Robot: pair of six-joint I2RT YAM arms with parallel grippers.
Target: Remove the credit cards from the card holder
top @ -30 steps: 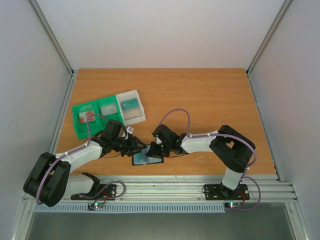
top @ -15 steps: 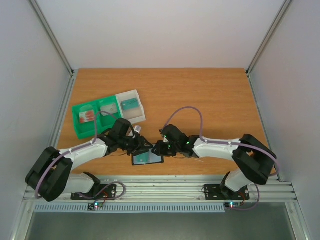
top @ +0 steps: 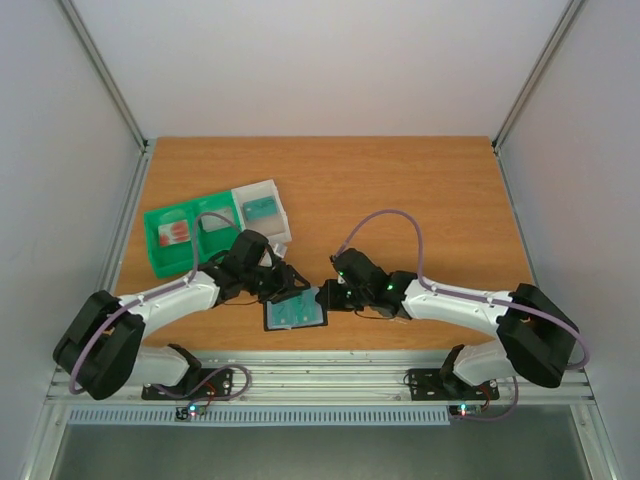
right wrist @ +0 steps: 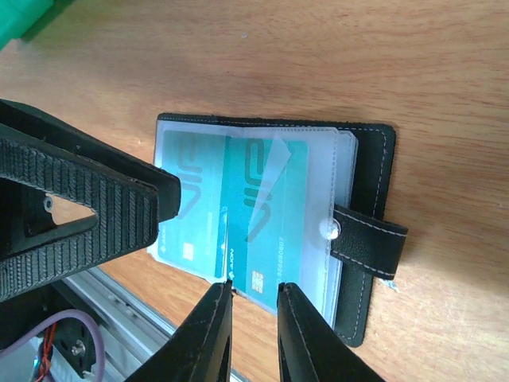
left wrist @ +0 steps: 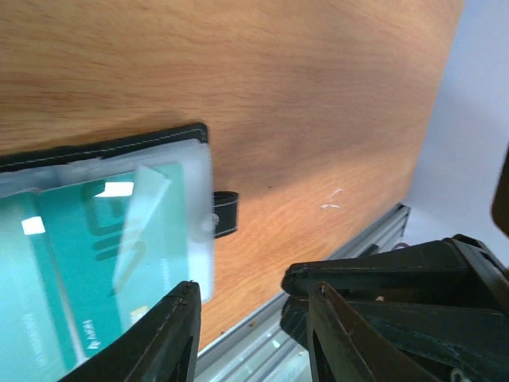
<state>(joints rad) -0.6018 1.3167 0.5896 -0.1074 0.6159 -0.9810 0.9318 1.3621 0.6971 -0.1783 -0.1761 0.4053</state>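
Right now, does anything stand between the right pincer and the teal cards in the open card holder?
Nothing solid. The right pincer hovers at the edge of the teal cards, which lie under clear sleeves in the card holder. One finger of the left pincer overlaps only the holder's opposite edge.

One camera hangs above and behind my arm bases, looking down and forward across the whole desk (top: 420, 190). My left wrist camera sits low and close, looking slantwise past my left claw (left wrist: 250, 318). My right wrist camera looks almost straight down, close, past my right claw (right wrist: 254, 290). All three share the open card holder (top: 295, 312).
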